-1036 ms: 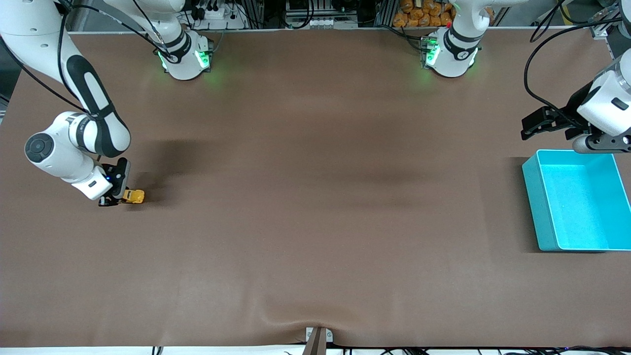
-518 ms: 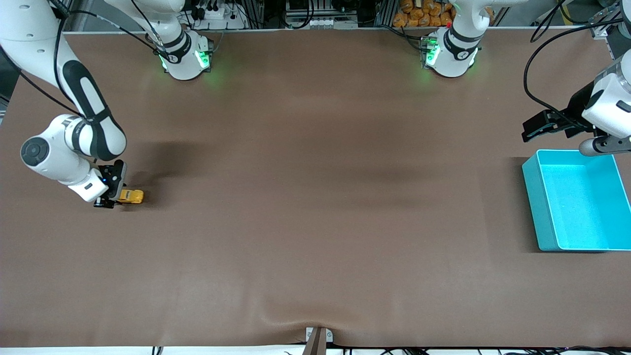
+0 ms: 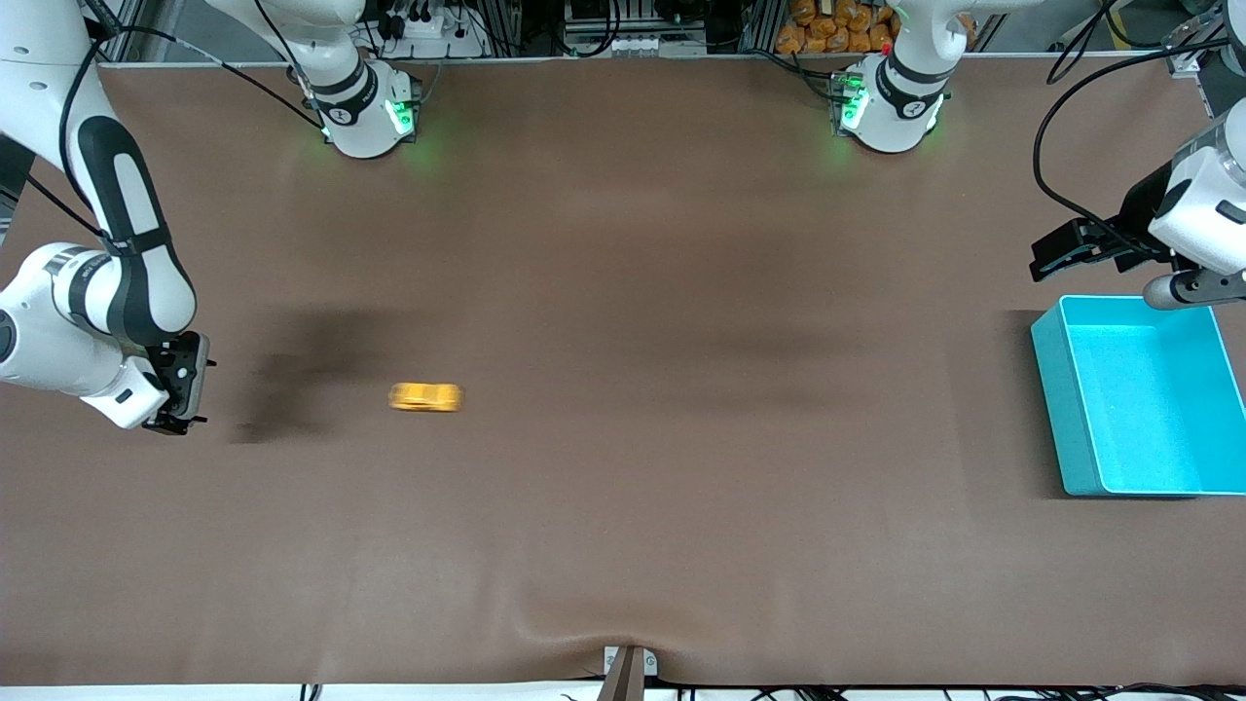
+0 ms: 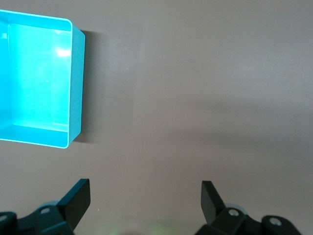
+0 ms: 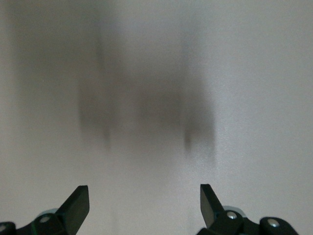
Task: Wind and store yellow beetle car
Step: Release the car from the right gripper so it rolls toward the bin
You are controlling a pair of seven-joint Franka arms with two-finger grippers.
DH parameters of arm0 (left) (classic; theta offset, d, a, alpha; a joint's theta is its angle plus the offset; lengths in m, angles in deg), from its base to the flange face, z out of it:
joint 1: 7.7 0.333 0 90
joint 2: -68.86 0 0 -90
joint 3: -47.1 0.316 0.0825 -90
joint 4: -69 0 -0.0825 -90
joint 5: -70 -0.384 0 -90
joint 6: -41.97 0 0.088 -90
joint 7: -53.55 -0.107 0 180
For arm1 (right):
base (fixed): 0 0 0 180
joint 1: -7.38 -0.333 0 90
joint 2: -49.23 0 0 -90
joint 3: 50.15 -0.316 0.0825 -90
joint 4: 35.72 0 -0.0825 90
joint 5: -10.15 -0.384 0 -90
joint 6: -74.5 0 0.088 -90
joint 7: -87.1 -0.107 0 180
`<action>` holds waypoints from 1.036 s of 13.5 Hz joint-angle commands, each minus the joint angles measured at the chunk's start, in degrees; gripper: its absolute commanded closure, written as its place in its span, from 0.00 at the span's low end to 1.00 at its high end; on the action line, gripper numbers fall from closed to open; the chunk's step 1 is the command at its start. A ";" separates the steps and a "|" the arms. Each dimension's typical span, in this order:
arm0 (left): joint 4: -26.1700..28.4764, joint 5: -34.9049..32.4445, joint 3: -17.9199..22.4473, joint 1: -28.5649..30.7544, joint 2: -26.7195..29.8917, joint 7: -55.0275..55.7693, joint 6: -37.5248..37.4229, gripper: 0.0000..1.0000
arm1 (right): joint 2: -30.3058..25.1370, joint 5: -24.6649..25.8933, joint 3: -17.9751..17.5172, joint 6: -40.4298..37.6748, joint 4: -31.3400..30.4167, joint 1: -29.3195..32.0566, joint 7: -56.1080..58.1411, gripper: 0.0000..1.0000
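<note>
The yellow beetle car (image 3: pixel 425 396) is on the brown table, blurred with motion, between the right gripper and the table's middle. It touches no gripper. My right gripper (image 3: pixel 175 421) is open and empty, low over the table at the right arm's end. Its wrist view shows its gripper (image 5: pixel 144 196) open over bare table only. My left gripper (image 3: pixel 1044 255) is open and empty, up in the air beside the teal bin (image 3: pixel 1049 389) at the left arm's end. In the left wrist view the gripper (image 4: pixel 145 192) is open and the bin (image 4: pixel 76 83) lies empty. The car shows in neither wrist view.
The two arm bases (image 3: pixel 365 112) (image 3: pixel 886 107) stand along the table's edge farthest from the front camera. A small metal bracket (image 3: pixel 628 667) sits at the table's edge nearest to that camera. Cables hang by the left arm.
The right gripper has let go of the car and drawn back toward the right arm's end. The car has rolled away toward the left arm's end. The left arm has barely moved.
</note>
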State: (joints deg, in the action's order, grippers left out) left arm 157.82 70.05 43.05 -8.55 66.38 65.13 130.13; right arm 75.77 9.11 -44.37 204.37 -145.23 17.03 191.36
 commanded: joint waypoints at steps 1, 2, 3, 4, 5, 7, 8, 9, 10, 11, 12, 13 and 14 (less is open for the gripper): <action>0.90 0.03 -0.08 0.15 0.36 6.39 -0.10 0.00 | -0.44 -0.54 -0.68 -0.67 0.26 1.16 1.31 0.00; 1.60 0.03 -0.08 0.15 0.63 10.96 -0.10 0.00 | -0.79 -0.89 -0.68 -0.75 0.35 1.16 1.22 0.00; 2.05 0.03 -0.08 0.15 0.80 13.62 -0.10 0.00 | -1.66 -2.63 -0.59 -1.28 0.35 1.42 1.31 0.00; 2.57 0.03 -0.08 0.15 0.89 15.73 -0.10 0.00 | -2.54 -4.74 -0.59 -2.67 0.61 2.03 1.22 0.00; 3.01 0.21 -0.08 0.24 1.07 19.58 0.08 0.00 | -3.24 -5.98 -0.59 -5.30 1.66 2.13 1.13 0.00; 4.16 0.99 -0.17 1.02 1.07 29.06 1.21 0.00 | -3.34 -8.70 -0.42 -12.67 6.65 2.13 0.43 0.00; 5.03 1.35 -0.17 1.12 1.07 33.55 1.92 0.00 | -3.34 -9.58 -0.42 -16.27 9.46 2.04 -0.27 0.00; 5.91 1.78 -0.17 1.73 1.16 38.12 2.53 0.00 | -3.51 -9.59 -0.42 -19.88 12.27 2.04 -2.80 0.00; 6.88 2.22 -0.17 2.34 1.07 43.38 3.58 0.00 | -3.69 -9.59 -0.42 -24.35 15.61 2.04 -6.65 0.00; 7.58 2.32 -0.17 2.69 0.81 48.57 4.99 0.00 | -3.95 -9.59 -0.42 -29.35 19.21 1.95 -11.30 0.00; 8.72 2.40 -0.26 3.66 0.63 52.28 6.13 0.00 | -4.65 -9.59 -0.51 -33.15 22.29 1.69 -16.83 0.00; 10.21 2.84 -0.26 4.27 0.63 53.62 7.36 0.00 | -6.22 -9.50 -0.68 -35.97 24.67 1.34 -23.41 0.00; 12.05 3.54 -0.17 5.59 0.72 53.89 8.77 0.00 | -7.81 -9.24 -0.68 -37.39 26.26 -0.05 -30.09 0.00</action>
State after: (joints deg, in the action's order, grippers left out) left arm 166.42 71.44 43.10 -5.12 66.26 116.62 136.15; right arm 70.46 0.61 -44.55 170.77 -122.39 18.03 171.02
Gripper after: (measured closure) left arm 0.000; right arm 0.000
